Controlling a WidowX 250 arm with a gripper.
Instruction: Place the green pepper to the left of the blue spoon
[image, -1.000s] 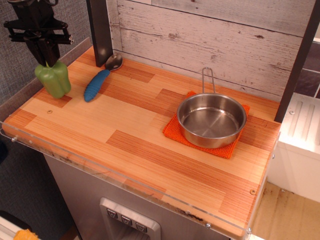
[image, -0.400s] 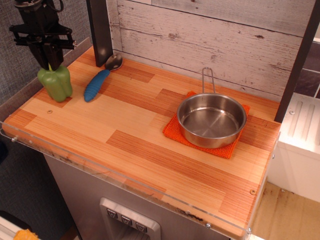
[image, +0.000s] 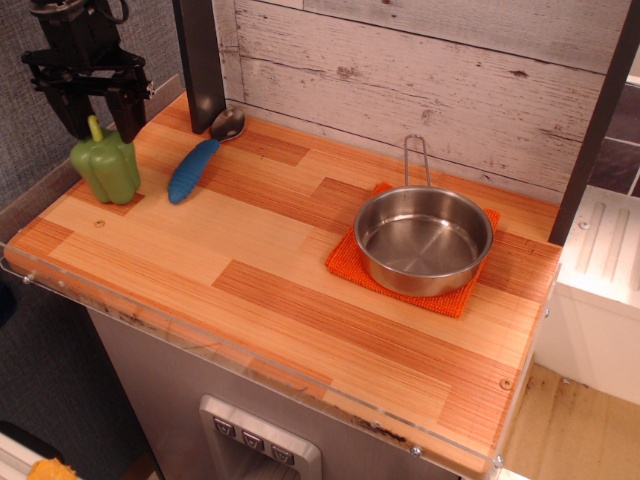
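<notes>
Jaws (image: 98, 118) parted astride the green pepper's (image: 106, 169) stem.

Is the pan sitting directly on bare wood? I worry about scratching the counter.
No. The steel pan rests on an orange mat that lies between it and the wooden counter.

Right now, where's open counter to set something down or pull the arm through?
Bare wood runs between the blue spoon and the pan, and along the front edge. The far-left corner is crowded: the gripper hangs open over the green pepper, spoon alongside.
</notes>
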